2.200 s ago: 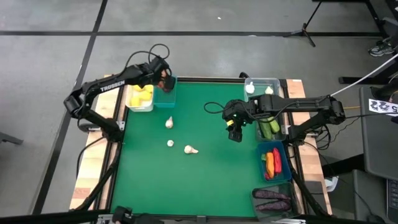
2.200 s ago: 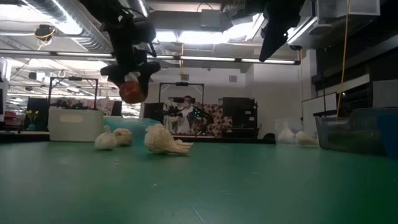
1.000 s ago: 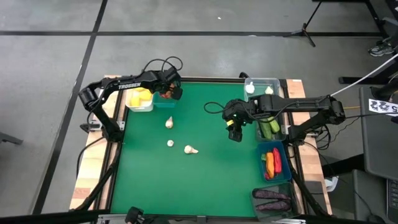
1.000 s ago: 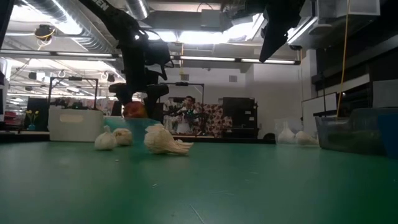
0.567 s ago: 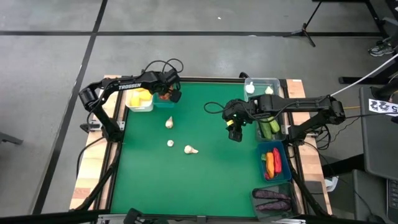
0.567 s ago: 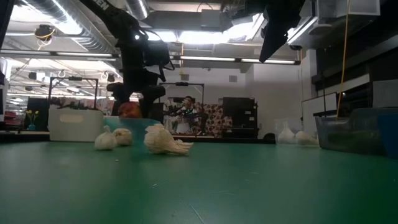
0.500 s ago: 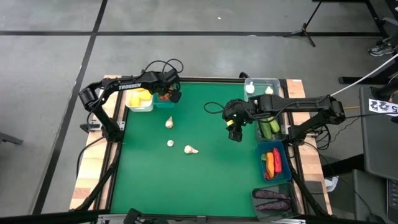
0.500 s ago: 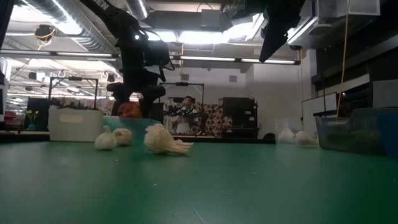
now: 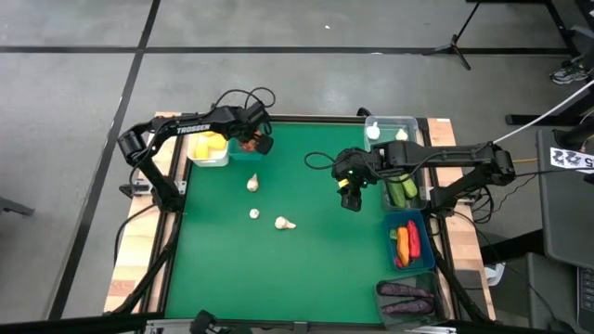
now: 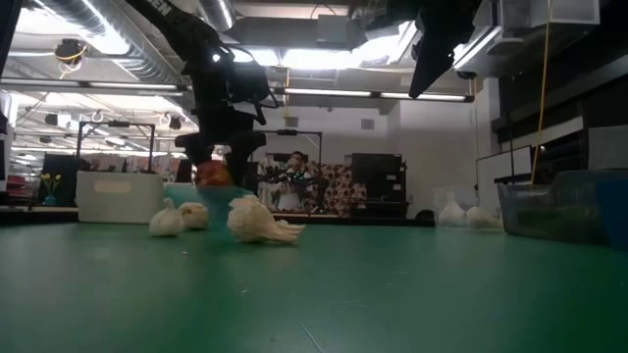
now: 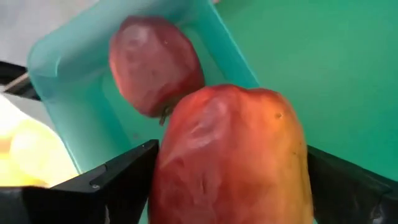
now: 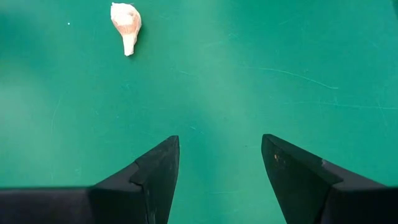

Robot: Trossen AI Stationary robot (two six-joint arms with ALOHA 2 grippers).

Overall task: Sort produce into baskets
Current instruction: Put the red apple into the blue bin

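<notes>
Now red apple (image 11: 230, 155) held between wide-spread fingers of left gripper (image 9: 249, 142), over teal basket (image 11: 74, 81) at table's eleven o'clock. Drop step judged next: apple freed beside other apple (image 11: 155, 62). Right gripper (image 12: 217, 168) waits, half open, nothing held.

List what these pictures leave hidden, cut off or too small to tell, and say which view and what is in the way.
- Teal bin, left wrist view: its floor is mostly hidden by the apple between the left pincer fingers; its other end runs off the edge.
- High view: that pincer covers the bin's contents.
- White bin, low view: its wall hides what lies inside.
- Purple produce, high view: too small to count.
</notes>
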